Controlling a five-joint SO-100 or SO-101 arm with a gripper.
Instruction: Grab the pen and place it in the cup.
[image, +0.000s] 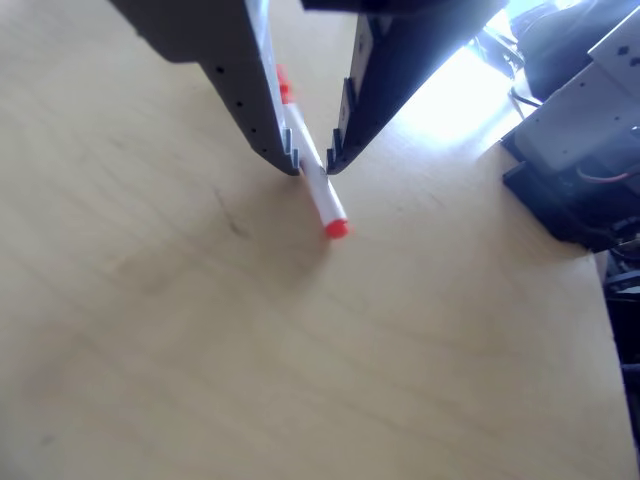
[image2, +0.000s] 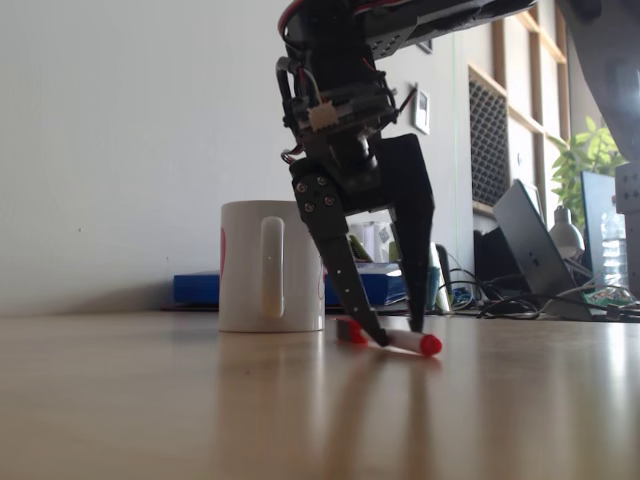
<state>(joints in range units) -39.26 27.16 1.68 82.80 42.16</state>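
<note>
The pen (image: 328, 205), white-barrelled with a red-orange end plug, lies flat on the light wooden table (image: 200, 350). Its capped end runs up behind the left finger. My gripper (image: 313, 168) is nearly shut, closing on it with its tips down at the table. One dark finger is on each side of the barrel, and the left finger touches it. In the fixed view the gripper (image2: 398, 333) straddles the pen (image2: 408, 342) just right of the cup (image2: 250, 270). The cup is a white mug standing upright with its handle facing the camera.
In the other view the table's edge runs down the right side, with dark metal hardware and wires (image: 580, 150) beyond it. In the fixed view a blue box (image2: 200, 288) lies behind the mug, and a laptop (image2: 535, 250) and cables sit at the right.
</note>
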